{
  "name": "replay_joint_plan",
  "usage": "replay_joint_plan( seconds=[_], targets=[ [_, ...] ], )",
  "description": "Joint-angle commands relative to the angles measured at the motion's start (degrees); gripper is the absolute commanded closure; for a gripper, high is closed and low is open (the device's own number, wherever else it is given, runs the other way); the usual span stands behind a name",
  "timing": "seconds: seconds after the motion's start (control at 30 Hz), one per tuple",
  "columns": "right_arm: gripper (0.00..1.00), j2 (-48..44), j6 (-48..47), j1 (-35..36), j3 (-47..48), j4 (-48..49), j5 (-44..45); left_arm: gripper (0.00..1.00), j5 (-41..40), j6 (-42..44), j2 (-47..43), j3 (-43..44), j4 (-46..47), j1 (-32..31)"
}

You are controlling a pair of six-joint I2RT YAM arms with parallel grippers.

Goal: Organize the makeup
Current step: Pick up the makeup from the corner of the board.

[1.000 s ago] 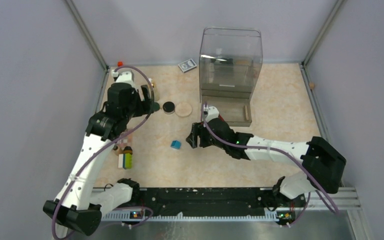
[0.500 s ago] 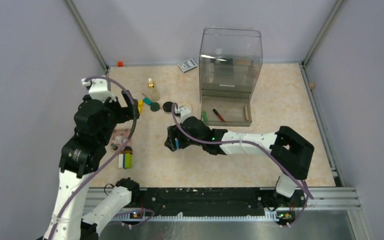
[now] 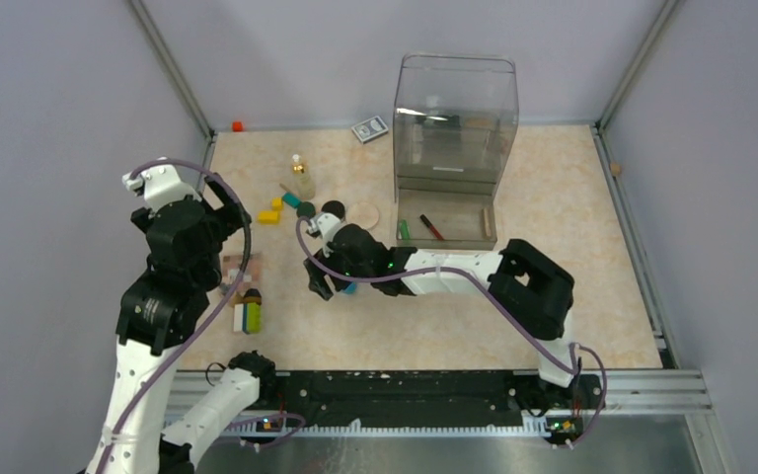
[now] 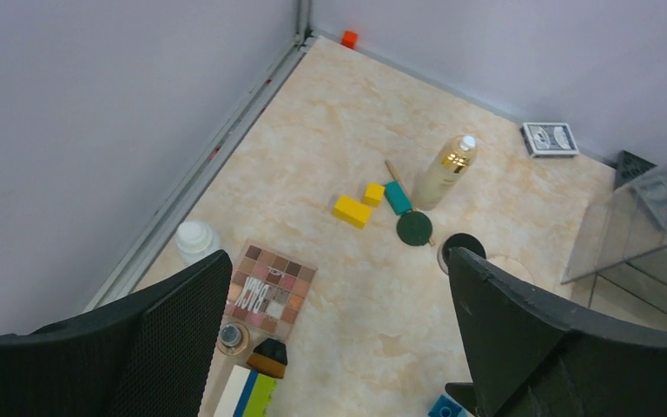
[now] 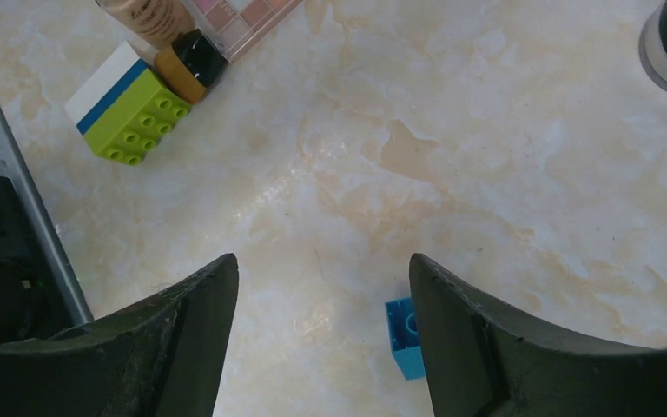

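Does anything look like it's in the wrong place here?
Yes, toys are mixed in. Yellow blocks lie beside the gold-capped bottle, a lime block lies near the palette, and a blue cube sits by itself. None of them is makeup, so they look out of place.

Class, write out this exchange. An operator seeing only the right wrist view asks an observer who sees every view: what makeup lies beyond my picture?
Observer: A gold-capped bottle stands upright toward the far left of the table.
Operator: Anything in the clear organizer?
Observer: A thin dark stick with a red tip lies in its open front tray.
Operator: And the left gripper?
Observer: Open and empty, up near the left wall.
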Motion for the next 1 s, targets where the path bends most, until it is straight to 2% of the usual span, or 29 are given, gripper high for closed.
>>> replay_joint_plan(
  seconds=[0.0,0.33,0.53,0.7,0.8,0.97],
  targets=[
    [0.29,3.6,-6.9,0.2,5.5,0.7,-3.7,0.01,-8.5,-5.3,0.2,-0.9,-1.6,0.2],
    [0.29,0.6,-5.9,-1.7,1.9,2.7,-6.7,0.01,-6.5,-13.4,7.1,-6.2,-3.4,0.4],
    [0.28,-4.8,-4.3,-3.2,-2.8,3.6,-6.7,0.02,1.2,-14.0,13.5,-6.4,-2.9,5.8],
    [0.28,-8.3,-2.6,-3.9,-6.0,4.1,-6.8,0.13,7.2,-14.7,14.3,-11.8,-2.6,7.4],
    [0.28,-10.1,-1.9,-4.2,-7.7,4.4,-7.0,0.23,14.2,-12.6,13.9,-15.8,-1.1,7.4],
    [0.28,-11.5,-1.1,-4.7,-9.1,4.3,-6.8,0.27,17.4,-14.1,16.0,-20.4,-3.8,7.3]
  ],
)
